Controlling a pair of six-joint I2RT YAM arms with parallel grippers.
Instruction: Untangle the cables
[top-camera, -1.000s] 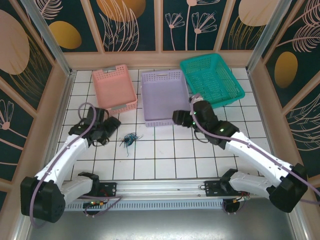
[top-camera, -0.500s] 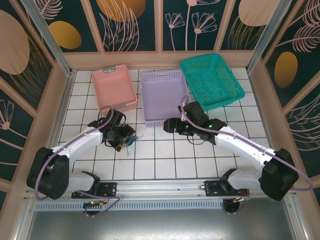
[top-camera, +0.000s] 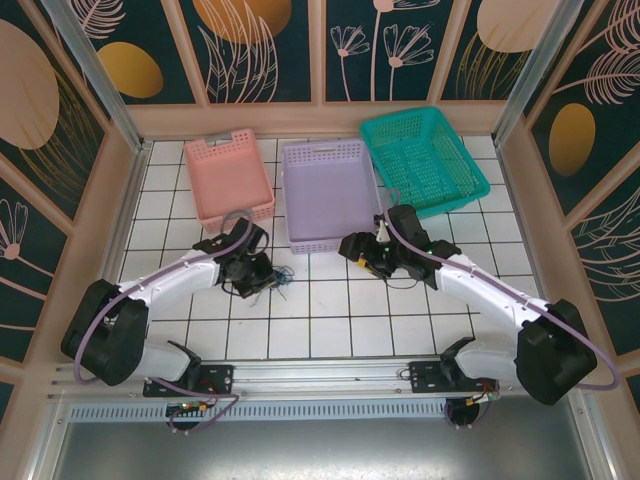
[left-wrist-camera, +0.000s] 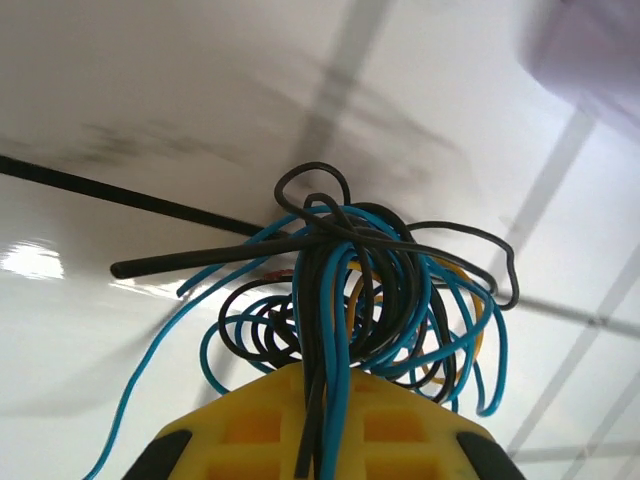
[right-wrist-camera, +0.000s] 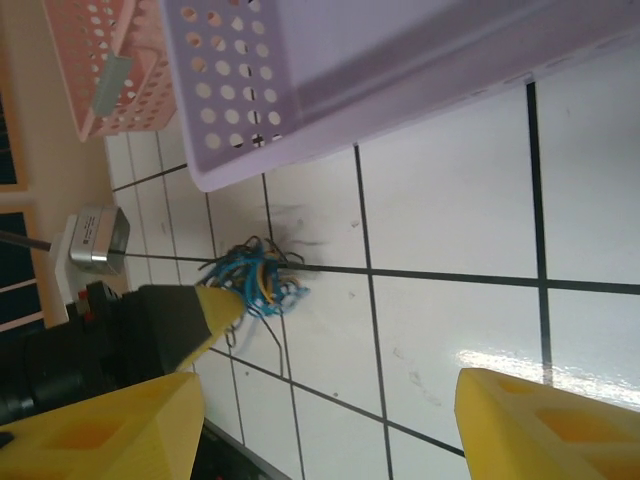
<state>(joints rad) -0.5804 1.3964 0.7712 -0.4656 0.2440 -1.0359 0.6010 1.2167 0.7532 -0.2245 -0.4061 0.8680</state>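
3 perforated plastic baskets on white tiled table (top-camera: 330, 310): pink basket (top-camera: 230, 178) just beyond left gripper (top-camera: 268, 280), lilac basket (top-camera: 325, 195) beyond and between both grippers, teal mesh basket (top-camera: 422, 160) beyond right gripper (top-camera: 350, 245), turned askew. Floral-painted panels (top-camera: 260, 50) farther back.

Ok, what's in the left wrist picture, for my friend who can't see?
The yellow left gripper pinches a tangled clump of thin blue and black cables at the bottom edge. Behind them lies a blurry white tiled table with dark lines.

Bright light, glossy floor glare, blurred backgrounds.
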